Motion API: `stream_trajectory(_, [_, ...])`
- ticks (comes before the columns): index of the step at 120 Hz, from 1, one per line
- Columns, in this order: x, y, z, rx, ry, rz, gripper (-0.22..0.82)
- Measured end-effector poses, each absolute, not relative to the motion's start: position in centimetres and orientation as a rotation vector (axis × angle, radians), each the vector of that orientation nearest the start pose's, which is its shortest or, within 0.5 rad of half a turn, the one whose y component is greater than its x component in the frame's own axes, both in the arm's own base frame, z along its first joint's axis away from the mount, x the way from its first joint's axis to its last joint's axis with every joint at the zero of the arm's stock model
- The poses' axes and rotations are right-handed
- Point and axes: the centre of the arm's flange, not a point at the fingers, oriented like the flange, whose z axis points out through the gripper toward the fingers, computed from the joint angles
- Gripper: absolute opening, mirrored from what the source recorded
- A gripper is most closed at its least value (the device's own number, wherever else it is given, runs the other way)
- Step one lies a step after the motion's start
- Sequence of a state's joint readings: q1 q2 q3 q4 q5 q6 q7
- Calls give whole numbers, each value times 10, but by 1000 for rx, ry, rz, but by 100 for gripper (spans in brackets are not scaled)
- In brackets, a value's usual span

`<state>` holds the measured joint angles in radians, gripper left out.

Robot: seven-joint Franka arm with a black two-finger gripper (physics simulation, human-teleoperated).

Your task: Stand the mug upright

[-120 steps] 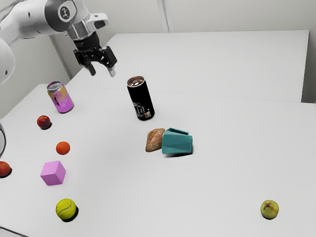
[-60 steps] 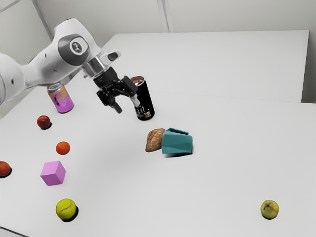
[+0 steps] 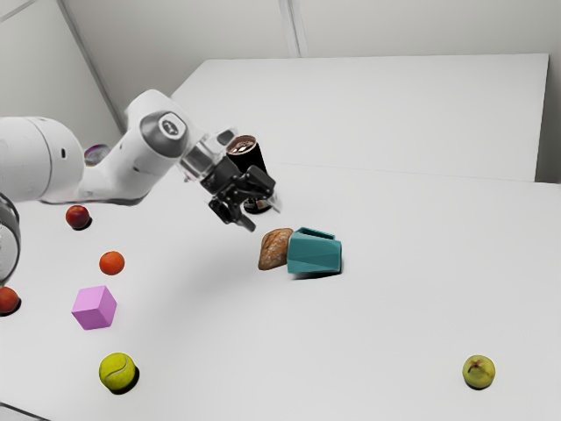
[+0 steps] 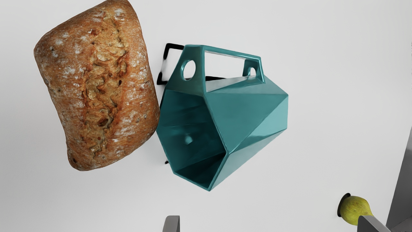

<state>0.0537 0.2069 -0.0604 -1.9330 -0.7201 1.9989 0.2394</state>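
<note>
My gripper [image 3: 257, 217] hangs above the table in the exterior view, on the upper-left side of the mug, its fingers apart with nothing between them. The teal faceted mug [image 3: 314, 253] lies on its side, its mouth toward the bread roll. In the wrist view the mug [image 4: 246, 119] shows its dark hollow inside and its angular handle, which stands out from one side. The two fingertips of the gripper [image 4: 268, 224] are wide apart at the bottom edge, clear of the mug.
A brown bread roll [image 3: 275, 249] lies right beside the mug's mouth. Behind the gripper stands a tall black can [image 3: 245, 154]. Farther off are a green pear [image 3: 479, 372], a pink cube [image 3: 95, 308], a tennis ball [image 3: 117, 373] and several reddish round fruits.
My arm has swung toward the exterior view's right and lowered, bringing the open gripper from the far upper left to near the bread and mug. The objects have stayed put.
</note>
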Motion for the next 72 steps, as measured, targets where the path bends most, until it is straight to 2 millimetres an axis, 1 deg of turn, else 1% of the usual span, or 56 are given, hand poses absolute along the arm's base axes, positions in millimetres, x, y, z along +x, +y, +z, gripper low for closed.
stream_trajectory(16, [593,-47,360,2439,161,-94,60])
stream_trajectory(34, [596,-57,348,2387,162,-90,60])
stream_trajectory(43, [597,-59,337,2364,173,-99,60])
stream_trajectory(72, [600,-69,316,2297,188,-105,60])
